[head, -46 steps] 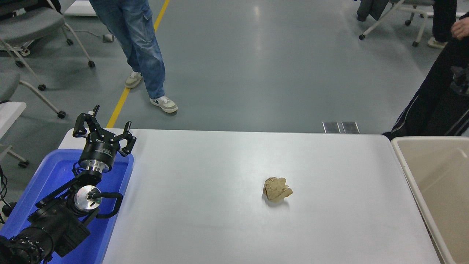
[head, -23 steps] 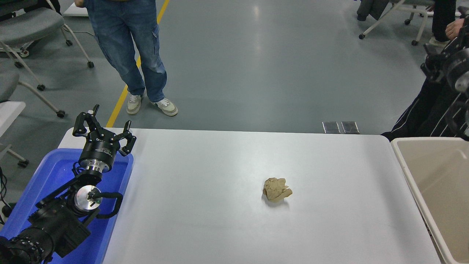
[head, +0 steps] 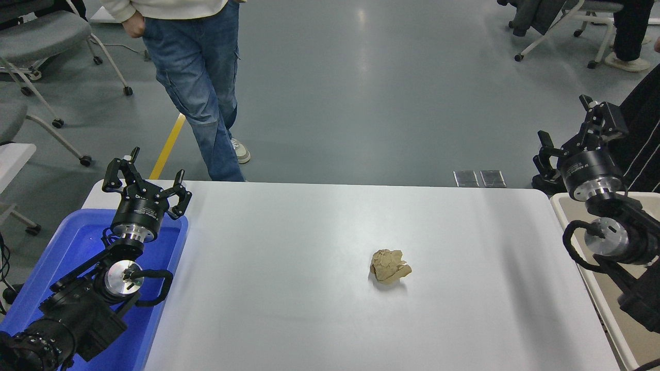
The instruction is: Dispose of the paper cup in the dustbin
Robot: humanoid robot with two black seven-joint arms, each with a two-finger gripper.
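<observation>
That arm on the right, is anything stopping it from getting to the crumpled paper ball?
Probably not: the right gripper hangs open above the dustbin, and only bare table lies between it and the paper ball.

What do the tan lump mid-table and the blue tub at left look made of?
The tan lump looks like crumpled brownish paper: matte, with sharp creases and folds. The blue tub looks like moulded plastic: smooth, glossy, with a rounded rim that catches light. Neither can be confirmed from the look alone.

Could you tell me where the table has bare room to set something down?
The table is bare from the blue tub to the paper ball, and from the ball to the dustbin. The side edges are crowded: left gripper, right gripper.
</observation>
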